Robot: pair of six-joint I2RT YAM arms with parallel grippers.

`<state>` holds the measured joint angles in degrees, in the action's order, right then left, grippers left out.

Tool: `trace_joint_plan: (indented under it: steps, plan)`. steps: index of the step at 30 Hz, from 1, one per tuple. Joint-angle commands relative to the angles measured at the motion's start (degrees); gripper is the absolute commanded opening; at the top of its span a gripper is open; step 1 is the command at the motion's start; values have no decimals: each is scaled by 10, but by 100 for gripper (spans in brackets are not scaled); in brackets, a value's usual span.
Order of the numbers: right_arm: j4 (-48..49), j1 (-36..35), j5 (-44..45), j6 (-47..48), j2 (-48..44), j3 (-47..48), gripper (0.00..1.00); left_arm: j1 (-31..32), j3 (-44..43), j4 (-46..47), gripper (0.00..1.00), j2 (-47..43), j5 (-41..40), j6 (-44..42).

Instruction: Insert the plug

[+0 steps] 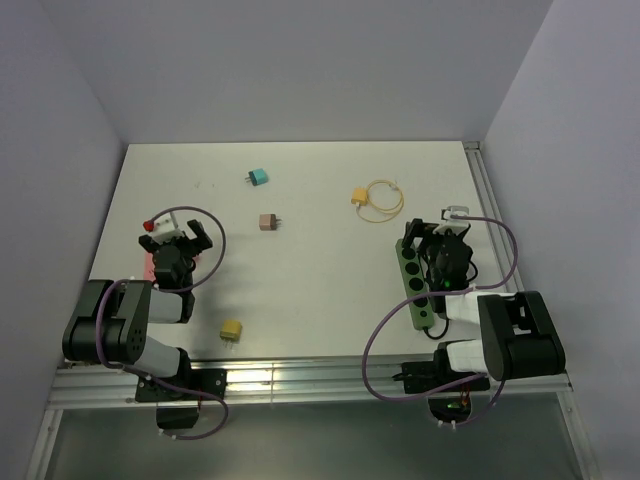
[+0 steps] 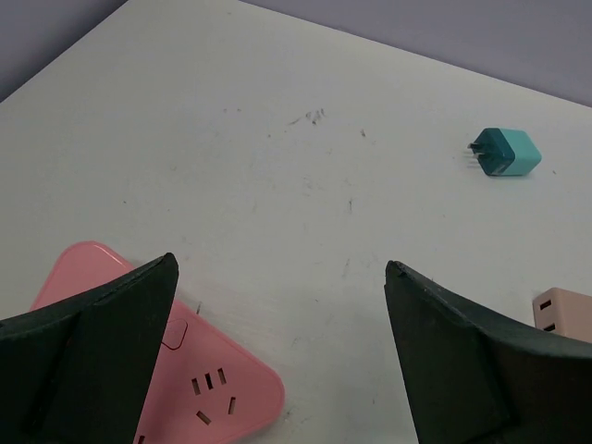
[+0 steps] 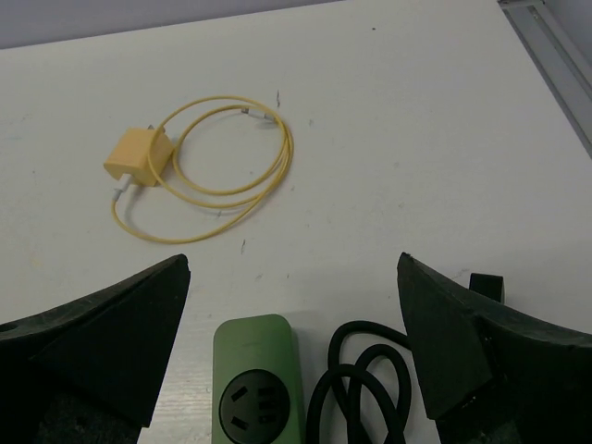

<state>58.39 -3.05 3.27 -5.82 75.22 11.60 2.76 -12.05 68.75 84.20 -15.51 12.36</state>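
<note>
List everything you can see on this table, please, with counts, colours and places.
Teal plug: one, teal, far left-centre.
Pink-beige plug: one, pink-beige, mid-table.
Yellow plug: one, yellow, near edge, left-centre.
Charger with cable: one, yellow, far right-centre, cable looped.
Power strip: one, green, right side.
Cord: one, black, coiled beside the power strip.
Socket block: one, pink, left side.
Table: one, white.
Left claw: one, black, open above socket block.
Right claw: one, black, open above power strip.

I'm looking into a lab test cell: a white worktop (image 1: 320, 290) boxed in by plain pale panels (image 1: 300, 70), aluminium framing (image 1: 300, 378) along six o'clock, and two robot arms (image 1: 115, 330) bolted there.
</note>
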Motion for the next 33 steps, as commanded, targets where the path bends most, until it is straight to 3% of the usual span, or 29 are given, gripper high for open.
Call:
trace_joint_plan:
  steps: [1,21,23,24,25,28,33]
  plan:
    - [42,4,16,18,-8,12,100,0,-13,24,100,-6,-12,-19]
    - [43,4,14,17,-8,12,100,0,-13,24,99,-6,-12,-19]
    - [42,6,50,5,-13,8,100,0,-13,24,99,-6,-12,-19]
    - [46,0,148,-15,-23,3,100,0,-13,24,100,-6,-12,-19]
    - [38,-12,187,-23,-50,-1,100,0,-13,24,100,-6,-12,-19]
    - [-94,-27,214,-35,-103,37,100,0,-12,24,99,-6,-12,-20]
    - [-221,-40,216,-62,-140,103,100,-1,-13,24,99,-6,-11,-19]
